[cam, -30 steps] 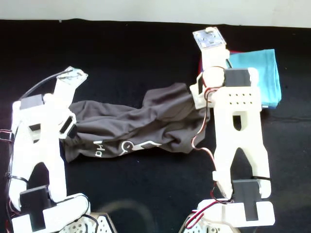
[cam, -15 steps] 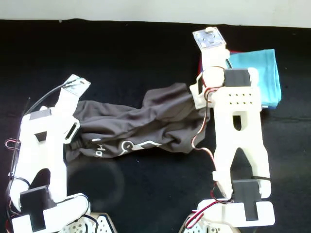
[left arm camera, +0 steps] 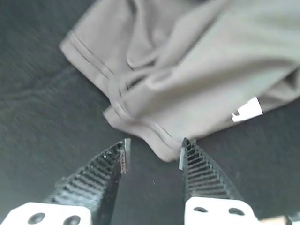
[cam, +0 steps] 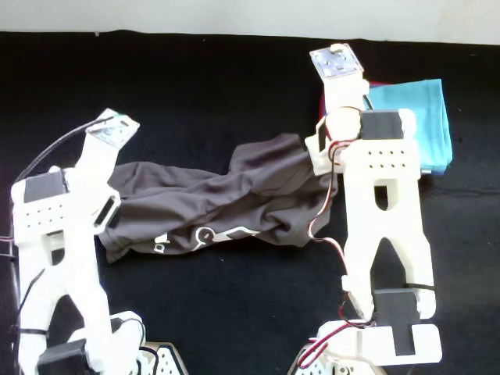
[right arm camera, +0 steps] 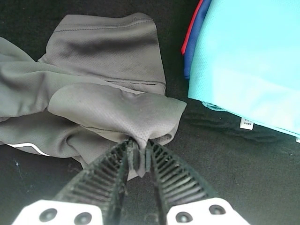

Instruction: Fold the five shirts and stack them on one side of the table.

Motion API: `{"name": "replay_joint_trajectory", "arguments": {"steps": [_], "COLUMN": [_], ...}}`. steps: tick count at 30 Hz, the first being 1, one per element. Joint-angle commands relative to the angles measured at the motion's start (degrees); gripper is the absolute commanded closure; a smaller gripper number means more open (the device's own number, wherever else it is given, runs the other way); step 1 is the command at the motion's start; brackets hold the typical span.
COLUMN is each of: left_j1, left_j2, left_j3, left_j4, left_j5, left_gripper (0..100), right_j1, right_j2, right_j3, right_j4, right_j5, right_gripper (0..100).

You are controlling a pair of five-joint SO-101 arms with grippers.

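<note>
My right tool (right arm camera: 137, 150) pinches crumpled grey shirt (cam: 226, 203); left tool (left arm camera: 153, 150) part open at its hem; folded turquoise shirt (right arm camera: 248, 61) near right tool, on black bench (cam: 195, 78).

A crumpled grey shirt (cam: 226, 199) lies stretched out lengthwise, a folded turquoise shirt (cam: 426, 117) flat near one end.

One grey shirt (cam: 211, 207) lies across the middle of the table (cam: 234, 86). By the far right edge is one stack of three folded pieces: one teal shirt (cam: 418, 121) on top, one blue layer (right arm camera: 186, 65) and one red layer (right arm camera: 191, 29) beneath. Two arms stand at the near edge, each with one gripper: the left gripper (left arm camera: 152, 150) and the right gripper (right arm camera: 136, 152).
</note>
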Motion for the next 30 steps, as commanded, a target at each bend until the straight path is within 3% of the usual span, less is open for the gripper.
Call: {"name": "replay_joint_trajectory", "arguments": {"steps": [1,5,17,23,30], "left_j1": [1.8,2.4,2.2,2.2,2.1], "left_j2": [-2.1,-1.7,-1.5,-0.7,11.8], "left_j3": [1.4,9.3,19.4,18.2,8.6], "left_j4": [3.6,-0.4,-20.9,-21.1,-17.5], "left_j5": [-0.6,-6.4,-6.9,-6.9,-6.5], "left_gripper": [82,82,82,82,82], "right_j1": [0.5,0.5,0.5,0.5,0.5], "right_j2": [-0.3,-0.4,-0.6,-0.6,-0.6], "right_j3": [-2.6,-2.6,-2.6,-2.6,-2.5], "right_j4": [0.3,0.3,0.3,0.3,0.3], "right_j5": [-0.4,-0.4,-0.4,-0.4,-0.4], "right_gripper": [99.3,99.3,99.3,99.3,99.3]}}
